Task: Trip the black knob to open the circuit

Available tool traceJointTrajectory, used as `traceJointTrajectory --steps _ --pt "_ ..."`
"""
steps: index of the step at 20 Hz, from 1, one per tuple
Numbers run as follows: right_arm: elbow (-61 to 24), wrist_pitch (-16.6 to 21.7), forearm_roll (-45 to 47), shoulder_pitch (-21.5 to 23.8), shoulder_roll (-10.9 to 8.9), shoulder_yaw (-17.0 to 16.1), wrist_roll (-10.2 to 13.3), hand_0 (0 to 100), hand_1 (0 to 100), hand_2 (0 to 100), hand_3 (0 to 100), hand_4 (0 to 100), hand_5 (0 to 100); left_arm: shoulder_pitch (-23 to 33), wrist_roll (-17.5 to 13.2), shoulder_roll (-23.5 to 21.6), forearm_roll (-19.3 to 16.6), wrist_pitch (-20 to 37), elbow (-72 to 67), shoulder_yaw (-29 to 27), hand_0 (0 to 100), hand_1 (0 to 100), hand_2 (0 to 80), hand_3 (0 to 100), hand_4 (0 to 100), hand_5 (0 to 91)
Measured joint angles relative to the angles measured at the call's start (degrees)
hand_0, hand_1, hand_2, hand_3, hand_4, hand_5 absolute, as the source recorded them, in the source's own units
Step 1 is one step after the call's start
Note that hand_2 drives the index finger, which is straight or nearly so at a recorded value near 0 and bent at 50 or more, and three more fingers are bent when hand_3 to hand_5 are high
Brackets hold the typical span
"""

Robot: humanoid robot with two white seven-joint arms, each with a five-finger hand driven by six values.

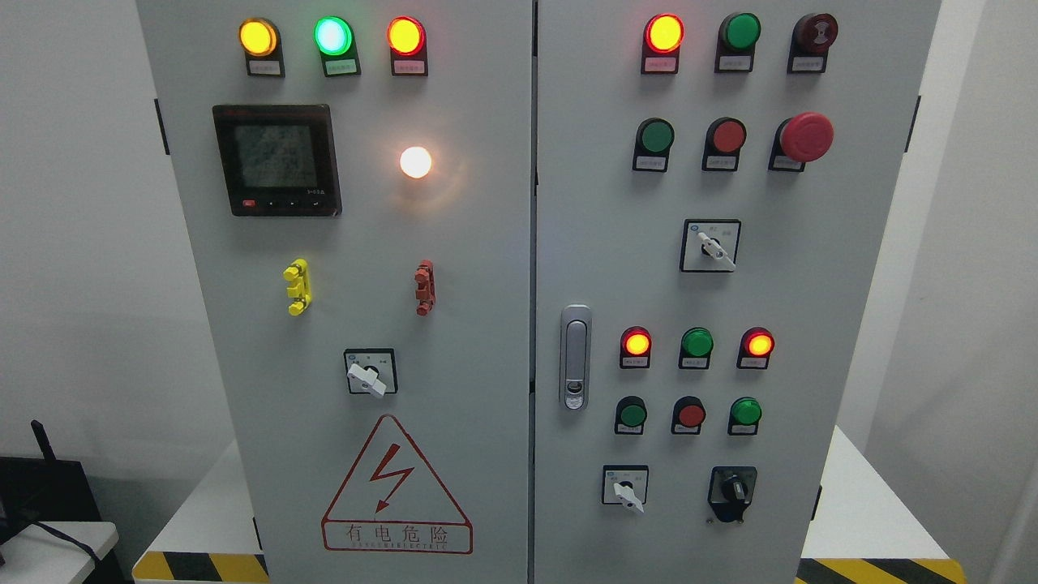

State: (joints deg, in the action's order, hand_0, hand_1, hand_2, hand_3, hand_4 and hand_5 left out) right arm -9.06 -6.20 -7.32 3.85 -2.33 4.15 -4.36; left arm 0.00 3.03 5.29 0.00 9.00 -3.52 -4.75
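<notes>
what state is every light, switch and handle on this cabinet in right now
top-left yellow, green, red lamps: all lit
round white lamp: lit
black digital meter: display on, unreadable
top-right red lamp: lit
top-right green lamp: off
big red mushroom button: cannot tell if pressed
black rotary knob: pointer upright
silver door handle: flush, closed
robot hands: not in view

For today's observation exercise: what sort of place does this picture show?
Probably an electrical control room or training lab: a grey control cabinet with indicator lamps, a black knob and a high-voltage warning triangle.
</notes>
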Motion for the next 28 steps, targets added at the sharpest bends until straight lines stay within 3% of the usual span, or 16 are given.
traceJointTrajectory --steps 13,18,22,25,28 --pt "-0.4 0.9 0.1 0.9 -0.46 -0.1 0.0 19 32 0 0 1 0 0.0 0.0 0.0 0.0 0.0 0.0 0.0 12 39 0.0 0 0 0.0" --pt "-3.2 1.1 0.2 4.6 -0.68 -0.1 -0.3 18 34 0 0 3 0 0.0 0.0 0.0 0.0 0.0 0.0 0.0 12 39 0.0 0 0 0.0" --pt "-7.6 2.1 0.2 9.4 -0.91 -0.1 -2.8 18 34 0 0 3 0 0.0 0.0 0.0 0.0 0.0 0.0 0.0 12 39 0.0 0 0 0.0" --pt "-11.4 4.9 0.3 13.4 -1.05 -0.1 -4.1 18 34 0 0 6 0 0.0 0.0 0.0 0.0 0.0 0.0 0.0 12 39 0.0 0 0 0.0" --pt "-14.9 10.9 0.4 17.1 -1.17 -0.2 -4.6 20 34 0 0 8 0 0.0 0.0 0.0 0.0 0.0 0.0 0.0 12 39 0.0 0 0 0.0"
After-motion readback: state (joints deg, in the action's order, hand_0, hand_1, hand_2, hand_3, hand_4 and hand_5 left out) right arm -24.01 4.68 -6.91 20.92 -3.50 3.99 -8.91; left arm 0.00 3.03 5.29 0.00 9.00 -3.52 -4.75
